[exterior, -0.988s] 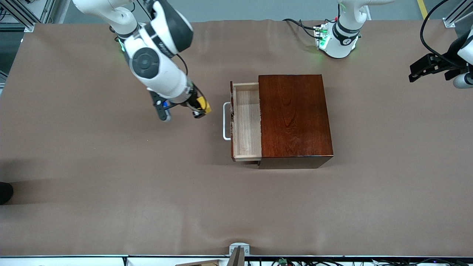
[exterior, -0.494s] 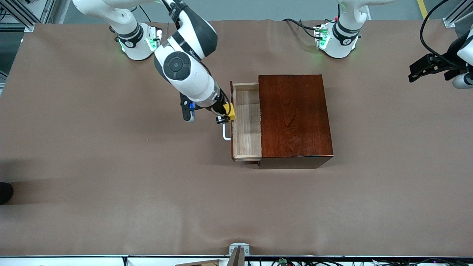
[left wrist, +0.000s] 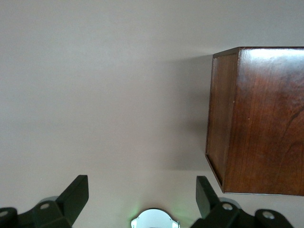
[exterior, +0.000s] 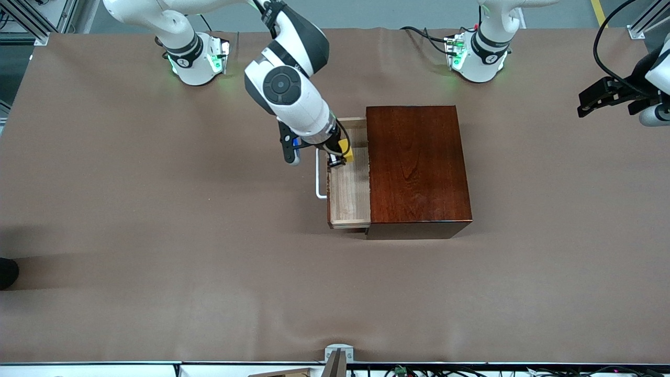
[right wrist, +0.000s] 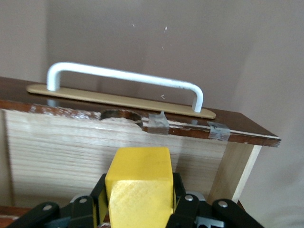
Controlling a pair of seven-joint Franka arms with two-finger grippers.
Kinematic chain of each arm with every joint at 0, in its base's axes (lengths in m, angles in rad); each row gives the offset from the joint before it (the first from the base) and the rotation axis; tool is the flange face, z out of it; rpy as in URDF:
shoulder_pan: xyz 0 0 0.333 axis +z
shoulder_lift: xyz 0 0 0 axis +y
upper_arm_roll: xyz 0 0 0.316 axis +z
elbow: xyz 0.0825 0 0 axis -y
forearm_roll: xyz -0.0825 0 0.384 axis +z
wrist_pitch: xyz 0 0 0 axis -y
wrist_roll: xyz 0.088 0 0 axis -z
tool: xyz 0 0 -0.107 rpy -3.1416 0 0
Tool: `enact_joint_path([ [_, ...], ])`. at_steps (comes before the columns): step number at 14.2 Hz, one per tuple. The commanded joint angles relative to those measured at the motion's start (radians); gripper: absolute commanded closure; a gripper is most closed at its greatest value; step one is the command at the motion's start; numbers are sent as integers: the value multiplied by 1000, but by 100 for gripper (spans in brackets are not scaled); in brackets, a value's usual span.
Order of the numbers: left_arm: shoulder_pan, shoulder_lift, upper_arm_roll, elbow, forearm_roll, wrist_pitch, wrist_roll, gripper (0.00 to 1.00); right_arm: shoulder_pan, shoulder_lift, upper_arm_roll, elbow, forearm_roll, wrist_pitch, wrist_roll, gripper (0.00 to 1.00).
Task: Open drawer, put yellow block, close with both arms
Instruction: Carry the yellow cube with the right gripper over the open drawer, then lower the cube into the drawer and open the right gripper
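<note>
In the front view the right gripper [exterior: 339,155] hangs over the open drawer [exterior: 349,193], at about nine o'clock from the mahogany box [exterior: 417,165], its fingers pinched on the yellow block [exterior: 346,150]; the block is held above the pale tray, apparently so that a release would drop it straight inside. The white handle [exterior: 318,175] sticks out toward the right arm's end of the table, clear of the gripper. The left gripper [exterior: 602,99] waits up in the air out at three o'clock, over the table's edge at the left arm's end, probably kept clear until the closing step. In the left wrist view the left gripper's fingers [left wrist: 76,194] stand spread wide with nothing between them, and the box [left wrist: 259,118] sits well apart from them on the brown table [left wrist: 104,95]. In the right wrist view the yellow block [right wrist: 139,185] sits squarely between the black pads [right wrist: 97,194], with the drawer's inner front wall [right wrist: 114,147] and the handle [right wrist: 126,78] at twelve o'clock above it, so the block appears already inside the drawer's outline.
</note>
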Motion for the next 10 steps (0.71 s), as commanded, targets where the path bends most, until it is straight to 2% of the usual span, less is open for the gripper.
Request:
enact_joint_path([
  [1, -4, -13, -27, -19, -13, 19, -6, 0, 24, 49, -3, 28, -18, 38, 38, 100],
  [9, -7, 32, -136, -11, -23, 62, -95, 0, 38, 117, -3, 28, -93, 55, 39, 100],
  [10, -7, 42, -149, -10, -21, 72, -105, 0, 37, 117, -3, 30, -90, 53, 41, 87],
])
